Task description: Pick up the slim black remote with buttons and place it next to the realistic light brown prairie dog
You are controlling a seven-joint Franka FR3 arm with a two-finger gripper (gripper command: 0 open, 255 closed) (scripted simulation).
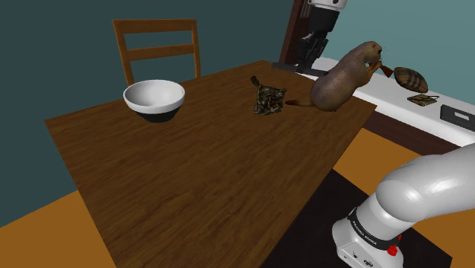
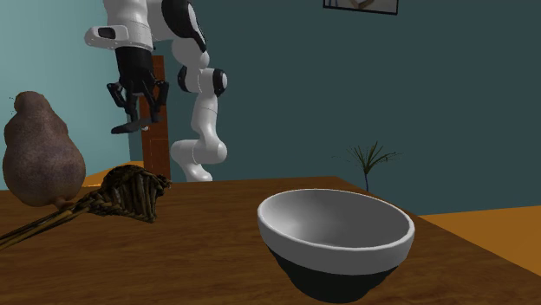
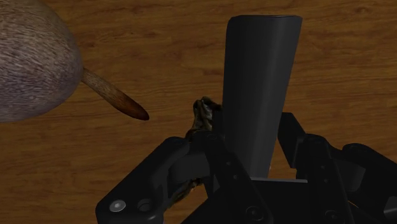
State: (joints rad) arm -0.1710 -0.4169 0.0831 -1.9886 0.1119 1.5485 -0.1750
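Slim black remote [image 3: 261, 76] gripped in the hand [image 3: 254, 153], aloft beside the prairie dog [image 3: 32, 60]

A dark brown wood-grain surface [image 1: 190, 175] carries a round white bowl with a black base [image 1: 154, 100] toward the shoulder view's left, a light brown furry prairie dog figure [image 1: 342, 76] upright by the far edge at that view's right, and a small mottled brown-and-black bundle [image 1: 267, 99] just beside it
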